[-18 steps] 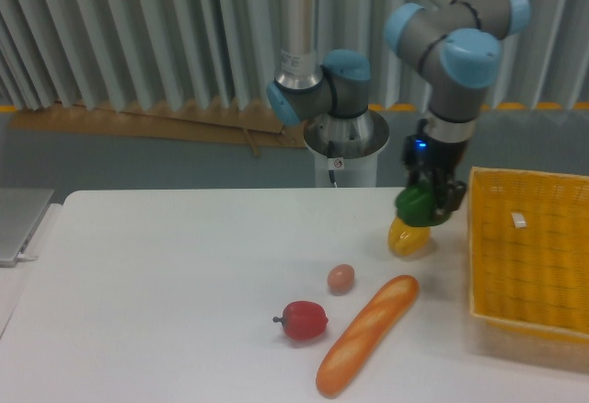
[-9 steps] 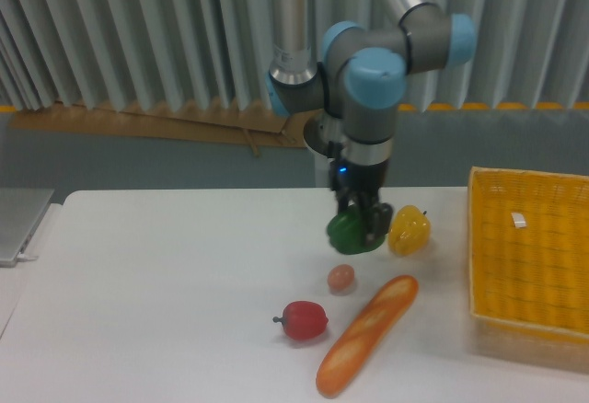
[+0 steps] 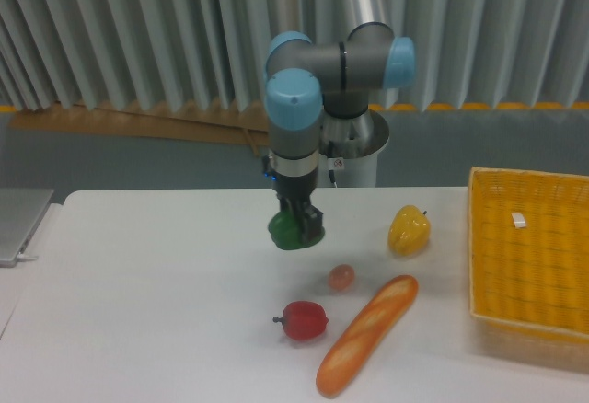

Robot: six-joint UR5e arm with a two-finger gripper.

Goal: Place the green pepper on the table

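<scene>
The green pepper is dark, glossy and lobed, and it hangs in the air above the white table. My gripper points straight down and is shut on it, with the dark fingers clasping its right side. The pepper is over the table's middle, left of the egg and above the red pepper. How high it hangs above the tabletop I cannot tell.
A yellow pepper stands right of the gripper. A brown egg, a red pepper and a baguette lie toward the front. A yellow woven basket stands at the right edge. A grey laptop sits far left.
The arm has swung left with the green pepper, from beside the basket over the yellow pepper to the table's middle. The other items have not moved.
</scene>
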